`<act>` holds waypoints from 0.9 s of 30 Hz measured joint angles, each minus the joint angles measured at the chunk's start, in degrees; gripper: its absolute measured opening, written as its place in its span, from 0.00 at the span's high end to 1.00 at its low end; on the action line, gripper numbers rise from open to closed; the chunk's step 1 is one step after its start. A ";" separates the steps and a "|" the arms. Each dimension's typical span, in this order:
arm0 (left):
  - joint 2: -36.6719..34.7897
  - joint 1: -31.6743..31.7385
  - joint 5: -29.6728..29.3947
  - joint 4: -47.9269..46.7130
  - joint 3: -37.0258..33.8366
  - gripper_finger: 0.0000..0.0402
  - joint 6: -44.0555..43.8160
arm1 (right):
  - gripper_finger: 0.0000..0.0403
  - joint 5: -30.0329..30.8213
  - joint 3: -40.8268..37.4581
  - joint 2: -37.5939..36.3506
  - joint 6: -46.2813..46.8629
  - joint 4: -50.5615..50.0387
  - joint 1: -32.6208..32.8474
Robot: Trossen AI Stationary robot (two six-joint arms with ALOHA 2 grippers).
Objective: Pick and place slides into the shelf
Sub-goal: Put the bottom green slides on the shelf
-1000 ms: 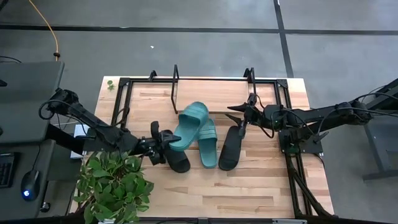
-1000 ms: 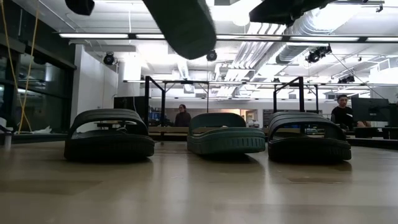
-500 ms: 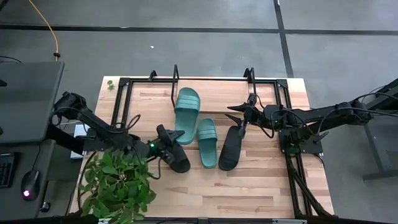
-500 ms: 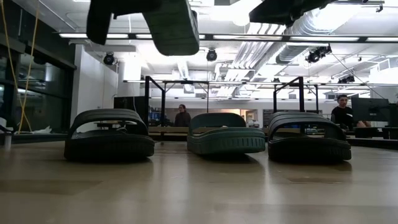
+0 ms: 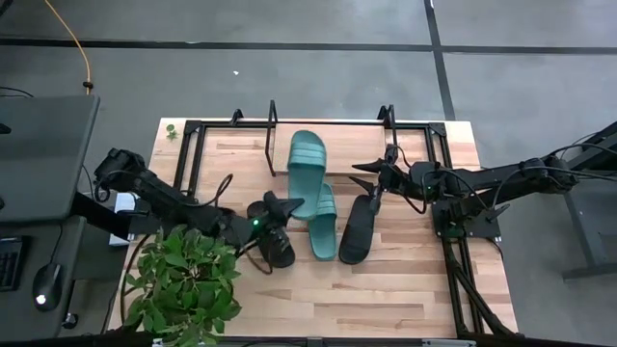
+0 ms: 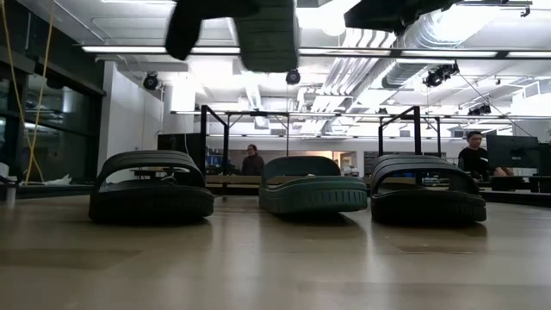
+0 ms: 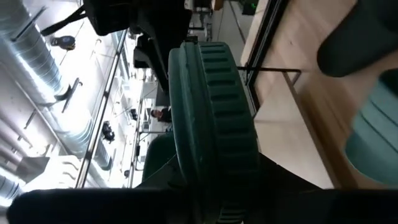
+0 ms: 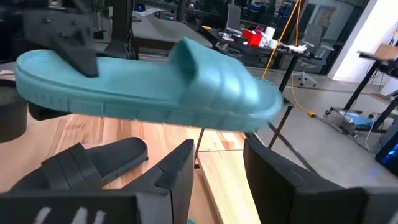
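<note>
We see a teal slide (image 5: 307,172) with a ribbed wide strap, lifted above the table near the shelf (image 5: 330,131). The left gripper (image 5: 281,205) pinches its heel, jaws nearly closed. The right gripper (image 5: 367,175) hangs part-open, empty.

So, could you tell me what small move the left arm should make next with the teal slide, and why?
Probably carry it a little farther toward the shelf before lowering. The left claw holds the teal slide by its heel, lifted above the table, its toe just reaching the shelf board. The right claw waits beside a black slide.
</note>
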 joint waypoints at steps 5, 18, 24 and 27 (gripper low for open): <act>0.02 6.43 5.17 0.05 0.78 0.85 0.02 | 0.68 -0.01 1.20 0.00 -1.28 -1.42 0.23; 0.02 19.70 21.10 0.36 0.78 0.86 -3.17 | 0.68 7.21 7.67 -0.02 -3.81 -9.27 7.22; 2.89 22.94 24.18 3.61 0.82 0.83 -4.27 | 0.68 10.85 8.76 -0.04 -6.19 -9.74 10.15; 5.76 24.08 25.50 6.37 0.82 0.82 -3.93 | 0.68 11.23 9.09 -0.04 -6.31 -9.71 11.30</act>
